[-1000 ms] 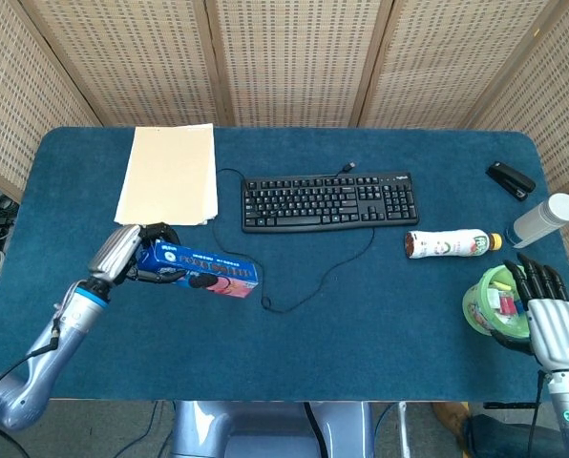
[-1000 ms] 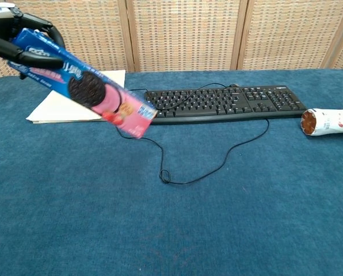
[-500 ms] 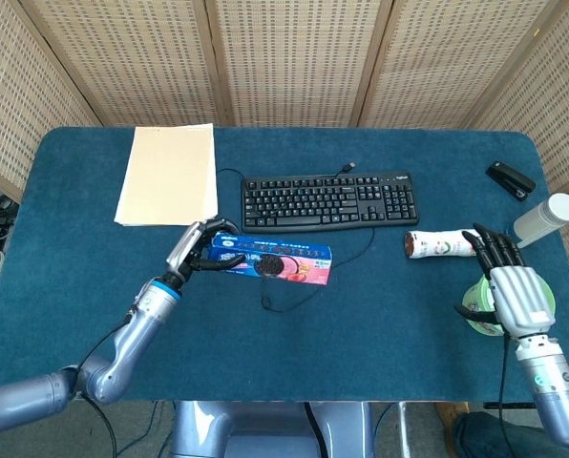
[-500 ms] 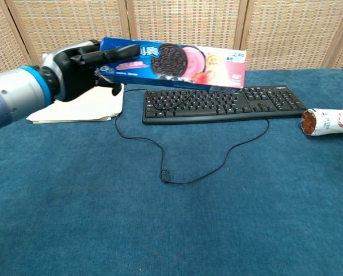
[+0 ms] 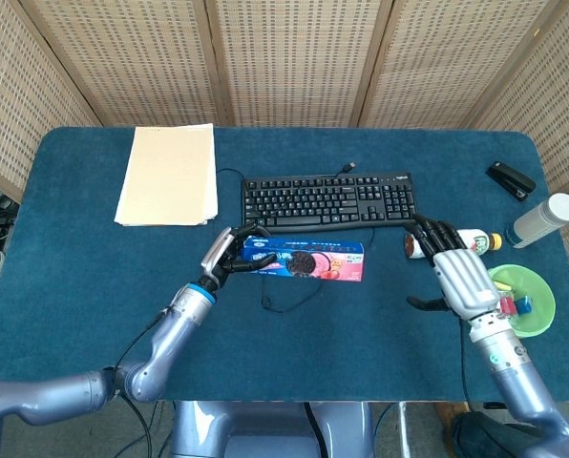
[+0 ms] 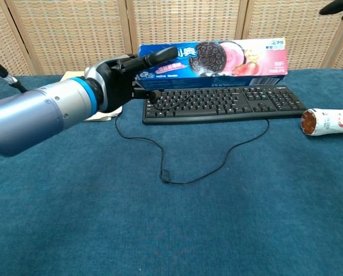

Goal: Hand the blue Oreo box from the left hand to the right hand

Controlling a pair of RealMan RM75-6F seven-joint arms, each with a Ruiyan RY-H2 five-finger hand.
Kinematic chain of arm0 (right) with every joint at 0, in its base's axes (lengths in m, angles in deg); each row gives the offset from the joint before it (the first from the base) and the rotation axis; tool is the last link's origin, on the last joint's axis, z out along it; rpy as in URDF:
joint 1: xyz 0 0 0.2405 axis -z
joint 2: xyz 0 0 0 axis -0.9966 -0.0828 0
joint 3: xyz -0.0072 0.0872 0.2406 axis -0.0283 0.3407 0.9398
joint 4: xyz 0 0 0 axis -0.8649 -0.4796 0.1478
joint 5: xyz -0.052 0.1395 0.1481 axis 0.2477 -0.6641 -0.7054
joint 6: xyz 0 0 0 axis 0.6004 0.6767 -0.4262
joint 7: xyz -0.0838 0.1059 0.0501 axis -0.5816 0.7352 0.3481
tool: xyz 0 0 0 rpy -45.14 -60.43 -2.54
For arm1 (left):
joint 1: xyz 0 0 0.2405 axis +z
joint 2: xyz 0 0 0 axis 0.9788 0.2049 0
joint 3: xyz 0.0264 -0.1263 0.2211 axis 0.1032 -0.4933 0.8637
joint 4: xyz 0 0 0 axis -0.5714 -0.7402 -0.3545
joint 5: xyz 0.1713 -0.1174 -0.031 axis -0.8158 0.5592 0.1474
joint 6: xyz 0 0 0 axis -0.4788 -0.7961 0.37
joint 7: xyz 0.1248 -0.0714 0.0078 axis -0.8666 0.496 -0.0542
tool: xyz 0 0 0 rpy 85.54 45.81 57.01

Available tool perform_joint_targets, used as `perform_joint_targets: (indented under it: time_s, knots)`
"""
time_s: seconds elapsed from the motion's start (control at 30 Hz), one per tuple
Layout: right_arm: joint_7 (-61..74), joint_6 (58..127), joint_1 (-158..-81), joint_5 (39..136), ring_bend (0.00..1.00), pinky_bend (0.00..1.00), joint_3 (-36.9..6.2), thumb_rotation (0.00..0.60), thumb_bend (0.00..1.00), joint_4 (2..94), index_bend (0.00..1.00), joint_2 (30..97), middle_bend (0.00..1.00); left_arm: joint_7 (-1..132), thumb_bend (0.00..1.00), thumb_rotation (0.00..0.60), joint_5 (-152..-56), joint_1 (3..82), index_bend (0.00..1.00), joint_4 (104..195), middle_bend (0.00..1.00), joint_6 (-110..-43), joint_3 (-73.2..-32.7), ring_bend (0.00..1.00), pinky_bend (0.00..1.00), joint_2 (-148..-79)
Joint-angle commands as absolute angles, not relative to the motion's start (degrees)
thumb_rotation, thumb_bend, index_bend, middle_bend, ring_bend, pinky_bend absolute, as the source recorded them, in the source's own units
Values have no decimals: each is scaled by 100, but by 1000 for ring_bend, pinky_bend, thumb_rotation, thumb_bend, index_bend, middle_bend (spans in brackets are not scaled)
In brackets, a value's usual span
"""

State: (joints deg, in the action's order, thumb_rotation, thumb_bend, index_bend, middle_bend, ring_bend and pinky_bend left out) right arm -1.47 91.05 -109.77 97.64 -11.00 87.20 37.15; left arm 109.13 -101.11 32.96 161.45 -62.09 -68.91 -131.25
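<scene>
The left robot hand (image 5: 229,256) grips one end of the blue Oreo box (image 5: 308,261) — held level above the worktop (image 5: 74,286), its long axis running left to right. The box's free pink end points toward the right robot hand (image 5: 453,272), which is moving closer — fingers spread, holding nothing.

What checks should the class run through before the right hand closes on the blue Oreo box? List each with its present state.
1. Left hand grips the blue Oreo box at its left end: ok.
2. Box is held clear of the keyboard and roughly level: ok.
3. Box's right end is free of fingers, ready for a grasp: ok.
4. Right hand has its fingers apart and holds nothing: ok.
5. Right hand touches the box: not ok, a gap remains.
6. Right hand's path is clear of the lying bottle: ok.
</scene>
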Motion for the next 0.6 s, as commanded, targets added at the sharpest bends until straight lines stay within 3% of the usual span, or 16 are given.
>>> perform_joint_targets:
  time_s: [0.03,0.4,0.6]
  knots:
    - [-233,8740,-11305,9353,0,0,-938,600,0,8844,0,3698,0,10829,367,600,-9999,3219,767,15988,644,-6202,-6956,634,695,-13344]
    - [-974,8491,-11959,8933,0,0,-951,600,0,8694,0,4044,0,10822,372,600,-9803,3060,774,15467,648,-6198,-7321,637,694,-13929]
    - [-1643,8776,-12178,8860,0,0,-1048,600,0,8667,0,4488,0,10694,373,600,-9741,3021,774,15441,648,-6165,-7409,637,693,-14018]
